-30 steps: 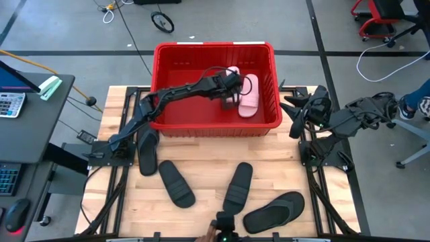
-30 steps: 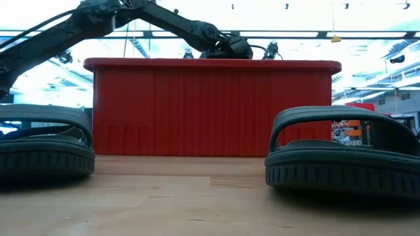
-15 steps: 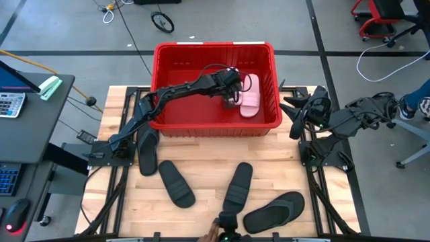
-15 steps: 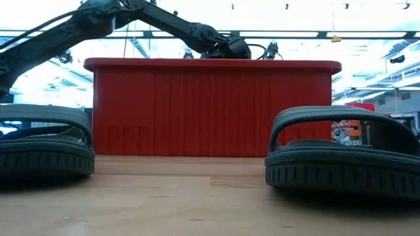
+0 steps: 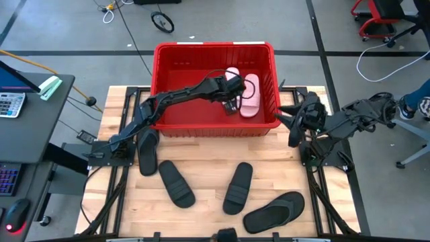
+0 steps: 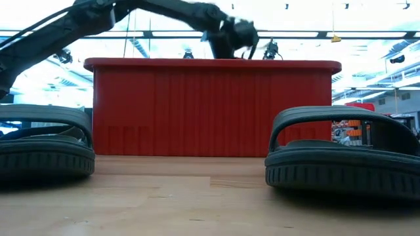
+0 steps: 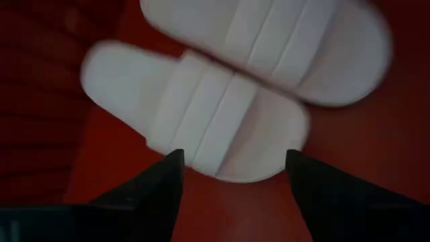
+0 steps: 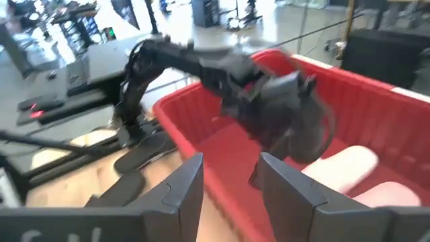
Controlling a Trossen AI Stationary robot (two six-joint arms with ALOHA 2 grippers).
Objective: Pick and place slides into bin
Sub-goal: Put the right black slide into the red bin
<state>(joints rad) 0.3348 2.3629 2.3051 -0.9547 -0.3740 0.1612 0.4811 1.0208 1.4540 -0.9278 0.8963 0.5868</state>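
Note:
The red bin (image 5: pixel 215 87) stands at the table's far middle. Two pale pink slides (image 5: pixel 250 94) (image 7: pixel 201 114) lie on its floor, side by side and partly overlapping. My left gripper (image 5: pixel 233 99) (image 7: pixel 232 176) hangs open inside the bin just above the nearer pink slide, its fingers apart and touching nothing. Several black slides (image 5: pixel 176 183) (image 5: pixel 237 187) lie sole-down on the table in front of the bin: (image 5: pixel 148 149), (image 5: pixel 274 210). My right gripper (image 5: pixel 290 124) (image 8: pixel 228 191) stands open at the bin's right near corner, with nothing between its fingers.
The bin's tall ribbed wall (image 6: pixel 216 108) rises between the table front and the pink slides. Two black slides (image 6: pixel 46 141) (image 6: pixel 341 151) lie close to the low camera. A desk with a calculator (image 5: pixel 10 104) stands left of the table.
My left gripper has opened and let go of a pink slide, which now rests on the bin floor beside the other. The gripper has then risen above the bin's rim. My right gripper has shifted a little toward the table's near and left edges.

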